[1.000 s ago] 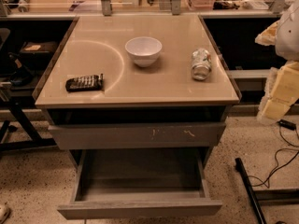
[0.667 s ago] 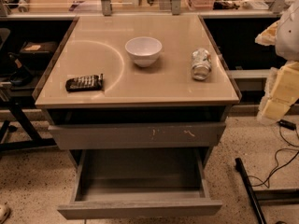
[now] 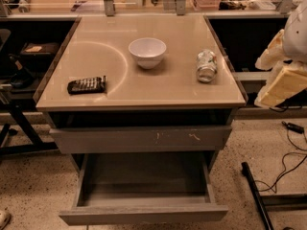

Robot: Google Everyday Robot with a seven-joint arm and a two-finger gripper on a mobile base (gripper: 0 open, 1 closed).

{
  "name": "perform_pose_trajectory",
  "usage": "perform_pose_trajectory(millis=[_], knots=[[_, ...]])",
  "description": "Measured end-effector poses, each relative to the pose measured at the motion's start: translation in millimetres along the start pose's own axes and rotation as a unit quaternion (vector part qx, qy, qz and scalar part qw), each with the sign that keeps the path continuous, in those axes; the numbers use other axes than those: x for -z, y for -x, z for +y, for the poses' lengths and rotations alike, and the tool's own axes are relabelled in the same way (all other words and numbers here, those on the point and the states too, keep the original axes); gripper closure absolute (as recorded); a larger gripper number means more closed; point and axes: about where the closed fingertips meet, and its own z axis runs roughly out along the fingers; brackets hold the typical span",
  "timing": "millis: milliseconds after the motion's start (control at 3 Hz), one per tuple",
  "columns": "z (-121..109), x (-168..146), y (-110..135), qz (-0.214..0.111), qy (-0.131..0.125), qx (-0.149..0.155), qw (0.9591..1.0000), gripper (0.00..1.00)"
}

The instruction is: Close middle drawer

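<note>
Gripper (image 3: 282,76), opening not tellable, is hanging right of the tabletop (image 3: 168,87), apart from the middle drawer (image 3: 144,215) standing open, awaiting its push.

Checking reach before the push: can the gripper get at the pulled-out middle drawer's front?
Probably yes. The gripper hangs at the right, beside the table, apart from the middle drawer. The drawer's front stands pulled out low down, with nothing in front of it.

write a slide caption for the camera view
Middle drawer pulled out below the scratched drawer front; end effector off at the right edge, not touching it.
</note>
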Motion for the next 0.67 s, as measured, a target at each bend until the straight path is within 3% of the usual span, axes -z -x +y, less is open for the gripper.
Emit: perform_pose_trajectory(millis=[667], knots=[[-0.3, 0.8, 0.3, 0.0, -0.001, 0.0, 1.0, 0.88]])
